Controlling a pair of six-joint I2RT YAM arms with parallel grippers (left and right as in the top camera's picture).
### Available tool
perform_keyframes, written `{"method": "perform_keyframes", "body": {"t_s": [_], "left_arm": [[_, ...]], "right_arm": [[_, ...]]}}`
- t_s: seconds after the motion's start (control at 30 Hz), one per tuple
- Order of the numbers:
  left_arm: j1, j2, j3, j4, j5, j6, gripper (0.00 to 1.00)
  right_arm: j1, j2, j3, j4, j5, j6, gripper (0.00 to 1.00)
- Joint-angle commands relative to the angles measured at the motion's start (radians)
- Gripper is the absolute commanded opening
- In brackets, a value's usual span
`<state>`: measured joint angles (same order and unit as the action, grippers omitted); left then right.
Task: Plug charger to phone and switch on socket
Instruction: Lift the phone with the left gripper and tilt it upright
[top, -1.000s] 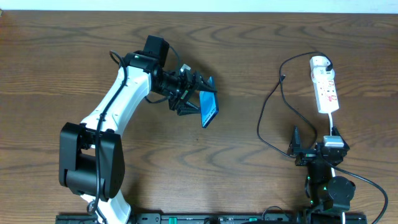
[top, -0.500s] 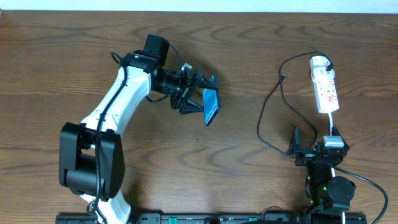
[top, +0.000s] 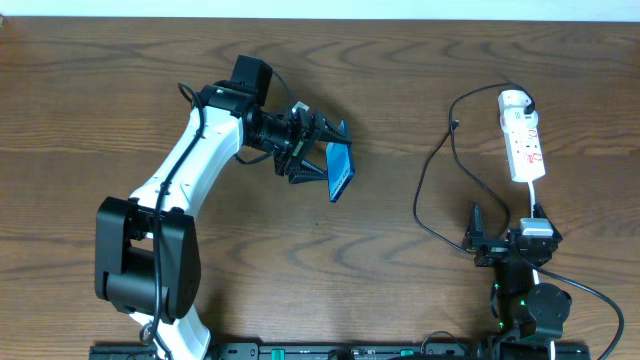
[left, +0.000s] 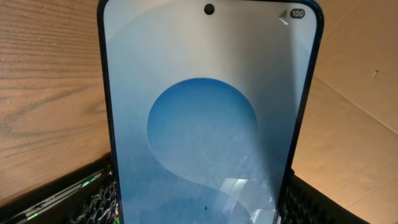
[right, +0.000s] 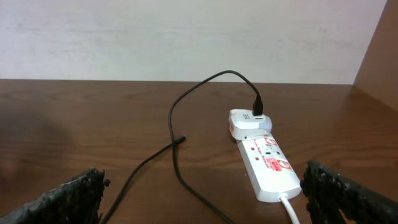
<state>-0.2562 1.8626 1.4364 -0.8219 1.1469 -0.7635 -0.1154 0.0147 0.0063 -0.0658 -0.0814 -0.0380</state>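
Observation:
My left gripper (top: 318, 152) is shut on the phone (top: 340, 171), holding it by its lower end, tilted, above the table left of centre. In the left wrist view the phone (left: 205, 118) fills the frame, blue screen with a rounded shape, between my two fingers. The thin black charger cable (top: 432, 170) loops on the table at right, its small plug tip (top: 455, 126) lying free; it shows in the right wrist view (right: 181, 140). The other end sits in a white adapter on the white socket strip (top: 522, 140), also in the right wrist view (right: 266, 162). My right gripper (top: 505, 240) is open and empty, near the front edge.
The socket's white cord (top: 534, 196) runs toward my right arm base (top: 530, 305). The left arm (top: 185, 165) stretches from its base (top: 145, 265) across the left half. A pale wall (right: 186, 37) lies beyond the table's far edge.
The left gripper and the phone have hardly moved. The right arm, cable and socket have not moved.

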Motion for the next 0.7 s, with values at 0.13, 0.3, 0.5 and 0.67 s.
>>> {"method": "perform_keyframes", "body": {"t_s": [0.13,0.3,0.5,0.67], "left_arm": [[0.004,-0.038,0.007,0.002,0.047,-0.02,0.67],[0.004,-0.038,0.007,0.017,0.047,-0.02,0.67],[0.004,-0.038,0.007,0.061,0.046,-0.078,0.66],[0.004,-0.038,0.007,0.077,0.047,-0.114,0.67]], "right_arm": [[0.001,-0.005,-0.001,-0.004,0.0,-0.012,0.99],[0.001,-0.005,-0.001,-0.004,0.0,-0.012,0.99],[0.001,-0.005,-0.001,-0.005,0.0,-0.012,0.99],[0.001,-0.005,-0.001,-0.005,0.0,-0.012,0.99]]}}
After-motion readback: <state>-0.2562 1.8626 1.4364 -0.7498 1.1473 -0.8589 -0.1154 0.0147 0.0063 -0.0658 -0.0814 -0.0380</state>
